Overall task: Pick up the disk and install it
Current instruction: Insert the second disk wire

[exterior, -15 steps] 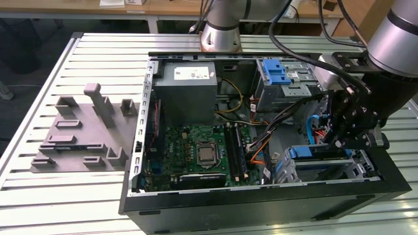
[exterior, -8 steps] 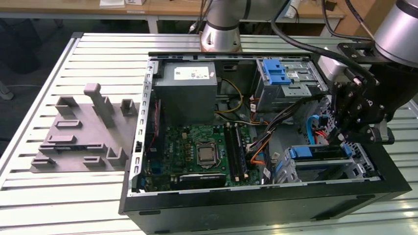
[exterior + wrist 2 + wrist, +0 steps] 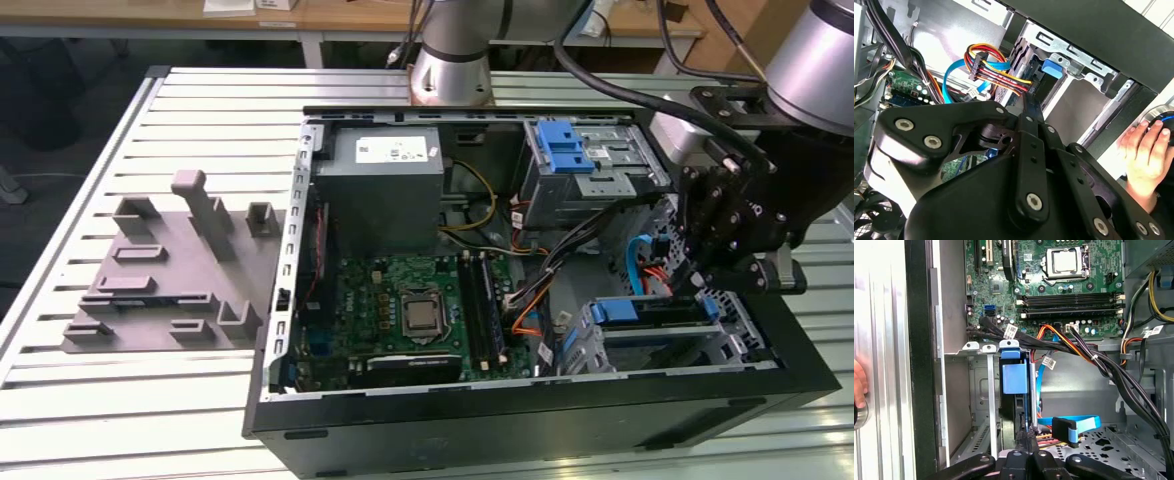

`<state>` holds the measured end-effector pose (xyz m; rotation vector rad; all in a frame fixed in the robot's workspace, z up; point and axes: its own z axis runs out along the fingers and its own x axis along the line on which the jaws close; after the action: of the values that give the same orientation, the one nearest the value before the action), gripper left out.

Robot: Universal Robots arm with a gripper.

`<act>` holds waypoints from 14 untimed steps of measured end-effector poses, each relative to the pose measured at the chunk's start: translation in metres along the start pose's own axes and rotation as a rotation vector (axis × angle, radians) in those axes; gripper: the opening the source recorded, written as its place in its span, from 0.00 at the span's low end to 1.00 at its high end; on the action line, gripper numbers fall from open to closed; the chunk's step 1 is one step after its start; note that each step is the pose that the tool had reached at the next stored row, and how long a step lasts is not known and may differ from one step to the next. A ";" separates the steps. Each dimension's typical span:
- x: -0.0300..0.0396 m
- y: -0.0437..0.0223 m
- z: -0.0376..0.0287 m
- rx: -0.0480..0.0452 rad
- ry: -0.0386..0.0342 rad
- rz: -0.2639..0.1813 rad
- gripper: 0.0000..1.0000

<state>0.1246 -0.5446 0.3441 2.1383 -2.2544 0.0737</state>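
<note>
The installation step is in progress, judging from the disk's position; pickup looks complete. The disk (image 3: pixel 647 312), a flat drive carrying blue plastic rails, is sitting in the lower grey metal drive cage (image 3: pixel 741 345) at the front corner of the open black computer case (image 3: pixel 534 420). That corner is on the exterior view's right. In the first wrist view the disk (image 3: pixel 1015 380) is showing edge-on, standing between the cage walls with its blue rail end facing the camera.

The black hand (image 3: pixel 701 285) is reaching down into the case just beside the cage. In both wrist views its two fingertips are lying together with no visible gap and nothing clamped between them. In the first wrist view the hand (image 3: pixel 1028 435) is meeting the disk's near edge. Actual contact cannot be confirmed. In the second wrist view the hand (image 3: pixel 1029 107) is pointing at the cage opening, close to the bundle of red, yellow and orange cables (image 3: pixel 996 70).

Whether the disk is fully seated cannot be determined. As a judgement, seating calls for a straight push along the cage guides, keeping the rails square and the cables clear.

The case is resting on a slatted metal surface (image 3: pixel 134 200).
</note>
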 end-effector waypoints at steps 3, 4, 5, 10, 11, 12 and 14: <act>0.0000 0.0000 -0.0003 0.0000 0.0000 0.000 0.11; 0.0000 0.0000 -0.0004 -0.0001 0.0000 0.000 0.11; 0.0000 0.0000 -0.0005 -0.0001 0.0000 0.000 0.11; 0.0001 0.0014 -0.0005 -0.0001 0.0001 0.000 0.11; 0.0002 0.0022 -0.0005 -0.0001 0.0001 0.000 0.11; 0.0002 0.0029 -0.0006 0.0000 0.0001 0.000 0.11; 0.0003 0.0062 -0.0006 -0.0001 0.0000 0.000 0.11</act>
<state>0.1184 -0.5446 0.3446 2.1382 -2.2544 0.0737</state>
